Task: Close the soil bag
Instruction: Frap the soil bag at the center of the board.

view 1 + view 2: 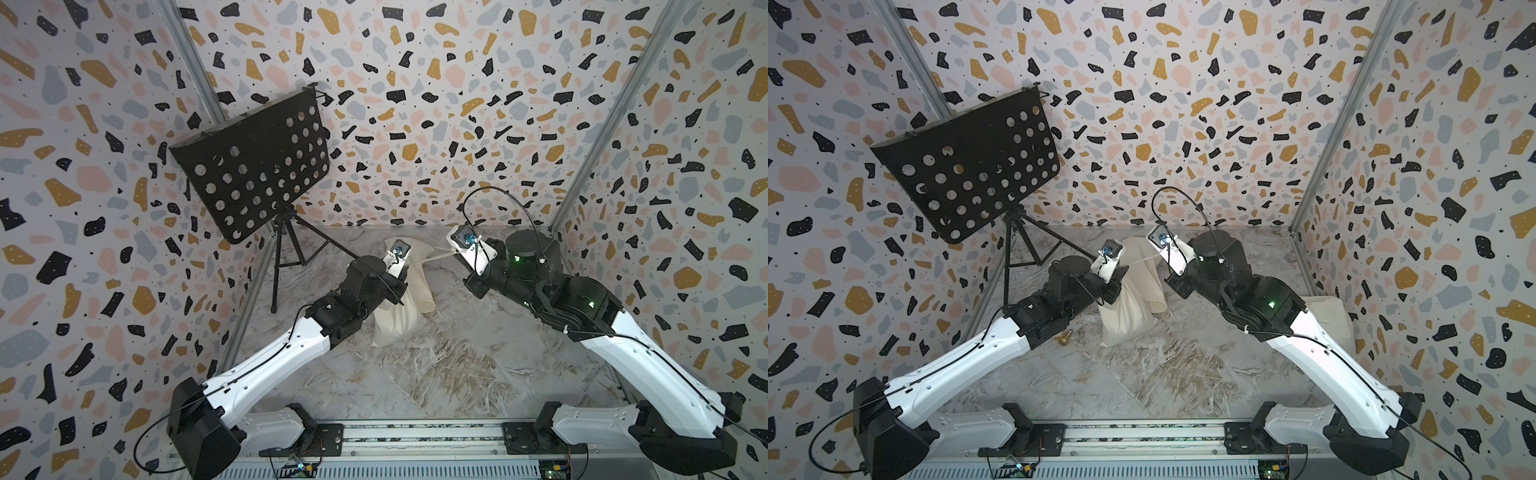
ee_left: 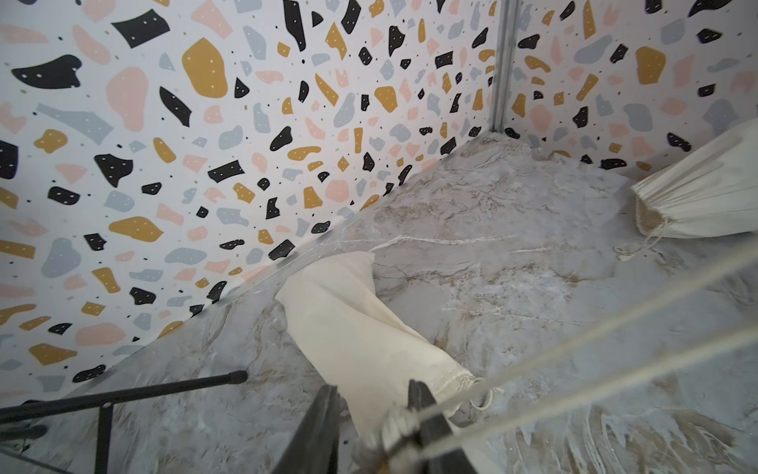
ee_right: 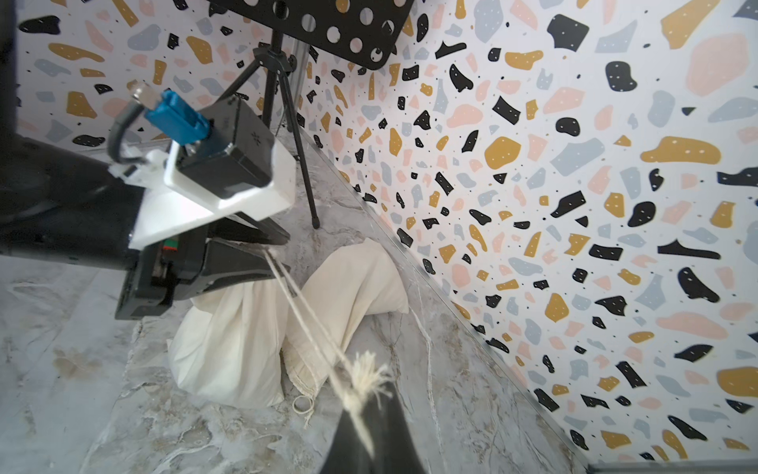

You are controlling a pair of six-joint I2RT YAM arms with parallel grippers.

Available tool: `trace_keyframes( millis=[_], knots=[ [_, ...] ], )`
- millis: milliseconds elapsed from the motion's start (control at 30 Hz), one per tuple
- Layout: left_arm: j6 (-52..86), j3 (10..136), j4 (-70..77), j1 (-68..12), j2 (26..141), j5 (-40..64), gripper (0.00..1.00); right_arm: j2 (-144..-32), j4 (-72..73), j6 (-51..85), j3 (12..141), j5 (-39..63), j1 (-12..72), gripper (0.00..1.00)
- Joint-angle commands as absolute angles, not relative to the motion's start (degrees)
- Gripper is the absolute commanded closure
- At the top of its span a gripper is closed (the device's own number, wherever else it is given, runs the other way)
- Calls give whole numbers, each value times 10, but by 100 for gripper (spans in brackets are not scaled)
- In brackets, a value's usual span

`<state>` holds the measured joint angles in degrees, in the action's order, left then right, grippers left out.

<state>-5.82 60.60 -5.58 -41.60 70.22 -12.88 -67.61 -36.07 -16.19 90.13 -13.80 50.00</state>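
The tabletop (image 1: 457,374) has a grey marble pattern with brown veins. Directly under the left pincer (image 3: 275,252), the soil bag (image 3: 229,349) of cream cloth stands on it. A second cream bag (image 3: 357,287) lies against the soil bag, between the two pincers, and a thin cord loop (image 3: 303,404) stretches from the right pincer (image 3: 363,410) toward the left one. To the left of the left pincer rest the feet of a black stand (image 1: 274,309). A small brass piece (image 1: 1064,337) lies to the left of this pincer, nearer the front of the table. A third bag (image 2: 697,197) lies well apart, by the right wall.
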Motion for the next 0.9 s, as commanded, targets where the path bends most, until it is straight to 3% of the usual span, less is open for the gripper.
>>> trace_keyframes(
  millis=[0, 167, 533, 667, 867],
  knots=[
    [-64, 562, -142, -395, 719, -286, 68, -586, -297, -170, 922, -238, 496, 100],
    [-39, 541, -144, -361, 748, -309, 66, -535, -289, -174, 897, -315, 495, 100],
    [-10, 494, -129, -272, 726, -283, 87, -493, -284, -167, 865, -386, 495, 100],
    [-35, 464, -77, -270, 701, -170, 78, -525, -283, -148, 857, -315, 495, 100],
    [-40, 436, -33, -285, 681, -38, 52, -644, -263, -103, 871, -143, 496, 100]
  ],
)
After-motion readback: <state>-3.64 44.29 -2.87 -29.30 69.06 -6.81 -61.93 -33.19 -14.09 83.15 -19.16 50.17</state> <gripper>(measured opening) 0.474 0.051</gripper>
